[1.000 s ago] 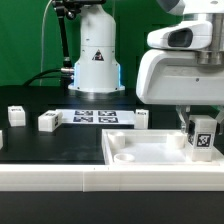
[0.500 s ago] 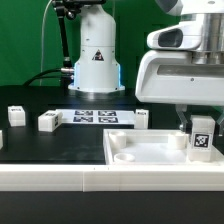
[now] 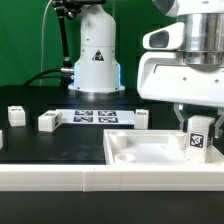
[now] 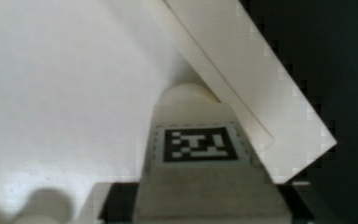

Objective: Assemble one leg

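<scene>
My gripper (image 3: 197, 122) is shut on a leg (image 3: 197, 141), a small white post with a black-and-white tag facing the camera. It holds the leg upright over the exterior view's right end of the white tabletop (image 3: 140, 158), close to the rim, at or just above the surface. In the wrist view the leg (image 4: 202, 120) points down at the tabletop's inner floor (image 4: 69, 90) beside its raised rim (image 4: 247, 80). The gripper (image 4: 197, 205) clasps the leg's upper part. The contact between leg and tabletop is hidden.
Four more white legs stand on the black table: three at the exterior view's left (image 3: 16, 115) (image 3: 48, 121) and one behind the tabletop (image 3: 143, 118). The marker board (image 3: 93, 117) lies at the back. A white robot base (image 3: 96, 60) stands behind it.
The gripper and the held leg have turned in place. Nothing else has moved.
</scene>
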Robot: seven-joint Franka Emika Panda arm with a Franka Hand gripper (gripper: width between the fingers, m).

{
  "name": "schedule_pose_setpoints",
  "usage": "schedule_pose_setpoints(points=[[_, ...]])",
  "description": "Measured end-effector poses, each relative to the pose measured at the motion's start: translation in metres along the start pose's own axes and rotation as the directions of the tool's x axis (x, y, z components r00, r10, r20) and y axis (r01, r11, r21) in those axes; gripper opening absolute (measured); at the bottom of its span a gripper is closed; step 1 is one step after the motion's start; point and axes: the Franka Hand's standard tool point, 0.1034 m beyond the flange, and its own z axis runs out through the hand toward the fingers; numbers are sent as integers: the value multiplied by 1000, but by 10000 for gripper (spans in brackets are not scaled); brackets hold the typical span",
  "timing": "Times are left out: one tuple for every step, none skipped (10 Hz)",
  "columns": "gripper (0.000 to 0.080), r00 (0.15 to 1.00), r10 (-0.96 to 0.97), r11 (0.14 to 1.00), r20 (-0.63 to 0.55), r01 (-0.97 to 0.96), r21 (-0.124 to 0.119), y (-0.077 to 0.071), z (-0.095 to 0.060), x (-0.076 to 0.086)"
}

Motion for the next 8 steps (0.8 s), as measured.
schedule_pose_setpoints(points=[[291,991,132,991,6,-132,-13,0,0,0],[291,981,191,981,10,-191,-17,0,0,2],[291,972,233,972,17,-233,-14,0,0,3],[291,952,306,952,27,-306,-16,1,0,4],[291,941,338,941,31,-338,-16,1,0,4],[301,934,355,935,31,-355,-16,0,0,3],[301,939,344,939,31,-343,-16,0,0,3],[519,949,313,950,31,-312,-13,0,0,3]])
